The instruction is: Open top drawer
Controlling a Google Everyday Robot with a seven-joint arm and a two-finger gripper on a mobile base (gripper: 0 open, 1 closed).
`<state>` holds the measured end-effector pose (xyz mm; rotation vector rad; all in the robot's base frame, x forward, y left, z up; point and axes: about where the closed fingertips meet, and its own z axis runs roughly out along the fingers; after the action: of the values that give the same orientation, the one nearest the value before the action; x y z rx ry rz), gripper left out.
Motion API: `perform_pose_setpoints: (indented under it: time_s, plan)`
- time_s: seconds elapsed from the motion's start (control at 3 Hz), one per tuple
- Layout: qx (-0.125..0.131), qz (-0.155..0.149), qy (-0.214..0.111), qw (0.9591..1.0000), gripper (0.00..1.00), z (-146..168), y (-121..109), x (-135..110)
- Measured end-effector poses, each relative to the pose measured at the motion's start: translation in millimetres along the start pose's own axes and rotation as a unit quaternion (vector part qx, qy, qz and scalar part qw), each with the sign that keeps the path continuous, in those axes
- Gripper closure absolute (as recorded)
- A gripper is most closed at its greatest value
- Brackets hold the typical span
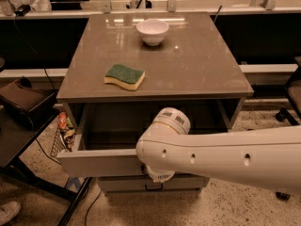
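Observation:
The top drawer (99, 163) of the grey cabinet is pulled well out, its deep grey box open and dark inside. Its flat front faces me at the lower left; the handle is hidden behind my arm. My white arm reaches in from the right and its wrist (162, 147) sits over the middle of the drawer front. The gripper itself is hidden below the wrist, at the drawer front. A lower drawer (155, 185) with a small black handle shows beneath.
A white bowl (152, 31) and a green-and-yellow sponge (124, 76) lie on the cabinet top (197, 65). A wire basket with packets (63, 133) hangs at the cabinet's left side. A dark table (19, 135) stands left. A chair base (287, 112) is at right.

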<state>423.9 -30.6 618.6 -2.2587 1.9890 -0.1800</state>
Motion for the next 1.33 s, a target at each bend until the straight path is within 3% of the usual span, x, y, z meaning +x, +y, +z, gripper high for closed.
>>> perform_pose_setpoints:
  time_s: [0.33,0.67,1.0,1.33]
  plan:
    - [0.004,0.003,0.008,1.0000,1.00,-14.6,9.4,5.7]
    - [0.011,0.004,0.031,0.9994,1.00,-51.6,22.5,19.7]
    - [0.035,-0.008,0.073,0.9967,1.00,-122.1,27.5,49.7]
    - [0.071,-0.022,0.092,0.9930,1.00,-166.2,2.8,77.5]
